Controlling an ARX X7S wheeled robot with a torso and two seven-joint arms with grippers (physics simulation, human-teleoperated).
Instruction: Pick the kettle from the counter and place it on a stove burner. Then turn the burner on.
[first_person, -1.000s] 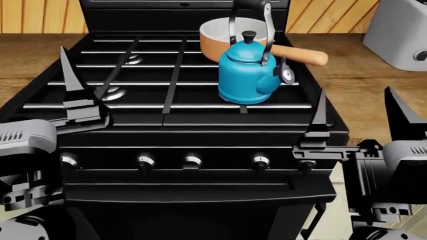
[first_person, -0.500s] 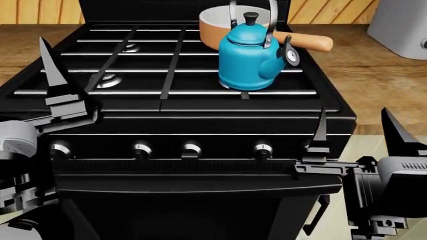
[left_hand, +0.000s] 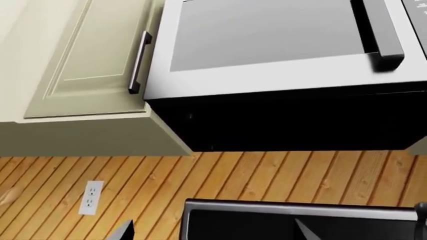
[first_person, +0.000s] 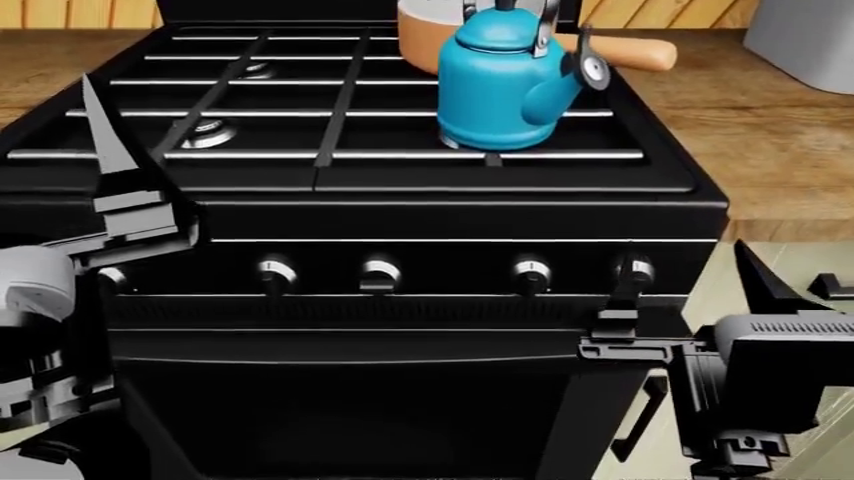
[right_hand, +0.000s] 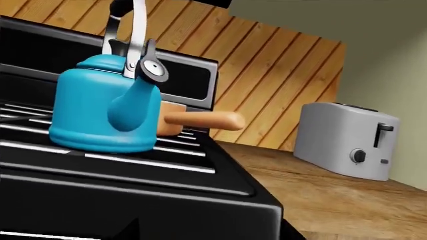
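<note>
The teal-blue kettle (first_person: 501, 85) stands upright on the front right grate of the black range, also seen in the right wrist view (right_hand: 103, 112). The burner under it is hidden; the front left burner (first_person: 207, 132) is bare. My right gripper (first_person: 691, 290) is open and empty in front of the range, its left finger (first_person: 623, 295) just below the far right knob (first_person: 637, 270). My left gripper (left_hand: 213, 232) is open and empty, pointing up; one finger (first_person: 110, 150) shows over the stove's front left corner. The wood counter (first_person: 774, 130) flanks the range.
An orange saucepan (first_person: 424, 35) sits behind the kettle, its handle (first_person: 627, 50) pointing right. More knobs (first_person: 380, 273) line the front panel. A grey toaster (right_hand: 347, 140) stands on the right counter. A microwave (left_hand: 267, 50) and cream cabinet (left_hand: 87, 60) hang above.
The head view has tipped down, so the stove sits higher in frame and the knob panel shows fully. My right gripper has dropped from grate level to in front of the knobs.
</note>
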